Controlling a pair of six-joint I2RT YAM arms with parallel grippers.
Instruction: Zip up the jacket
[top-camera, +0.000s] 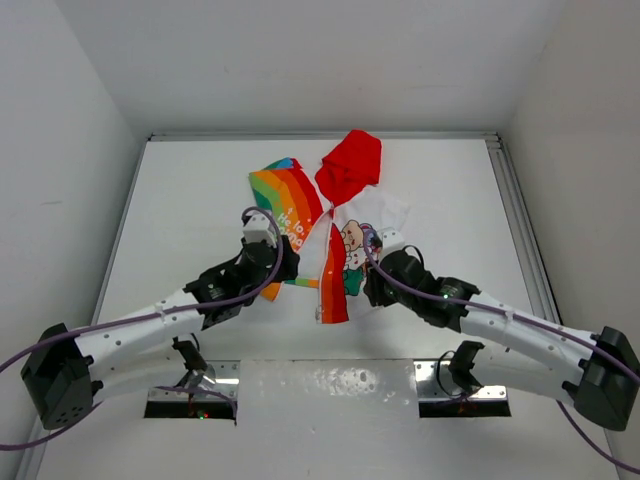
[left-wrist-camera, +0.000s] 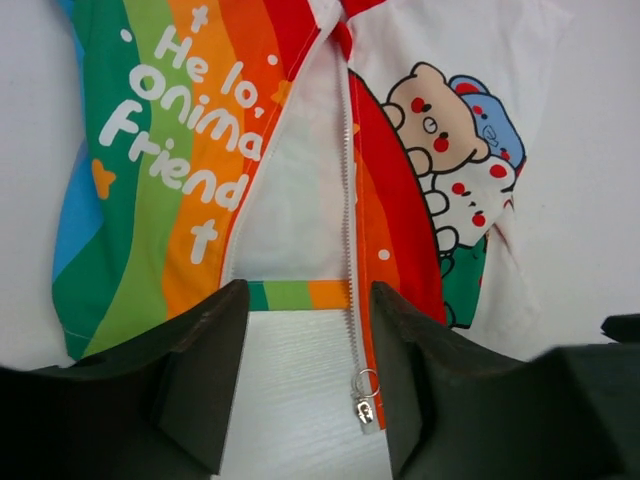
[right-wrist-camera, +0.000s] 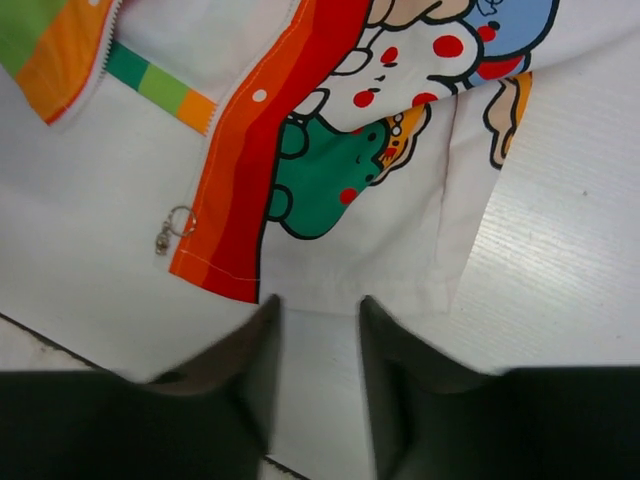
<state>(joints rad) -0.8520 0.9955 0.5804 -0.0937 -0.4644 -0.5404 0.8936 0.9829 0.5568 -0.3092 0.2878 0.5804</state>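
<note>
In the middle of the surface (top-camera: 180, 190), toward its far edge, our jacket (top-camera: 335, 235) lies unzipped and flat. It looks light, soft and floppy. Our left tool (left-wrist-camera: 308, 300) and right tool (right-wrist-camera: 318, 305) are partly open, holding nothing. We'd pinch the hem (right-wrist-camera: 215, 278) and the small zipper pull (left-wrist-camera: 365, 405).

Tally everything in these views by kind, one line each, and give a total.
jacket: 1
zipper pull: 1
grippers: 2 (left gripper, right gripper)
Total: 4
</note>
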